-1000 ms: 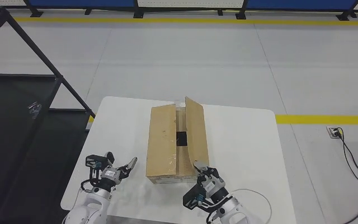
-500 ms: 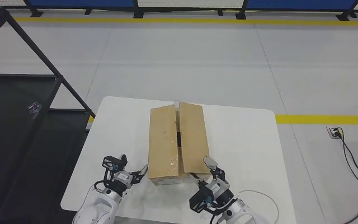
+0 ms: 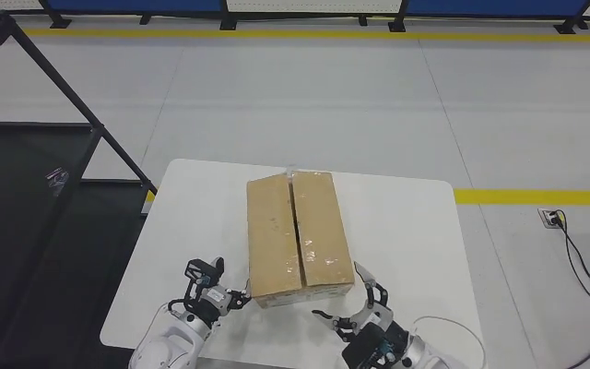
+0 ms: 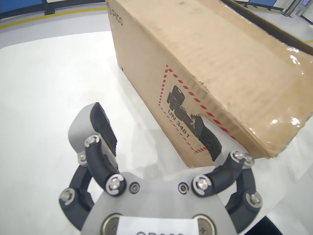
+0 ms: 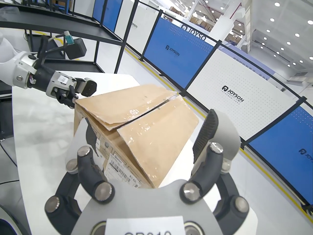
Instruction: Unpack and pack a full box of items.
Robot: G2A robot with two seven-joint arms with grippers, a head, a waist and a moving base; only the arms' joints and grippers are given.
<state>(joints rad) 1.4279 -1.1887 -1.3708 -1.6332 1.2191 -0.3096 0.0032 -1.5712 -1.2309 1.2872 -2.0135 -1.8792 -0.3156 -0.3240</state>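
Flaps shut, both hands empty.
Top: box (image 3: 297, 235) mid tabletop (image 3: 401, 231), raised flap now flat, so packing looks near done. Left wrist: left hand (image 4: 149, 116) open beside its side. Right wrist: right hand (image 5: 148, 121) open at near corner.

The box (image 3: 298, 235) stands just ahead of the left gripper (image 4: 149, 116) and the right gripper (image 5: 149, 118), blocking both; there is room over the table (image 3: 396, 231) outward of each.
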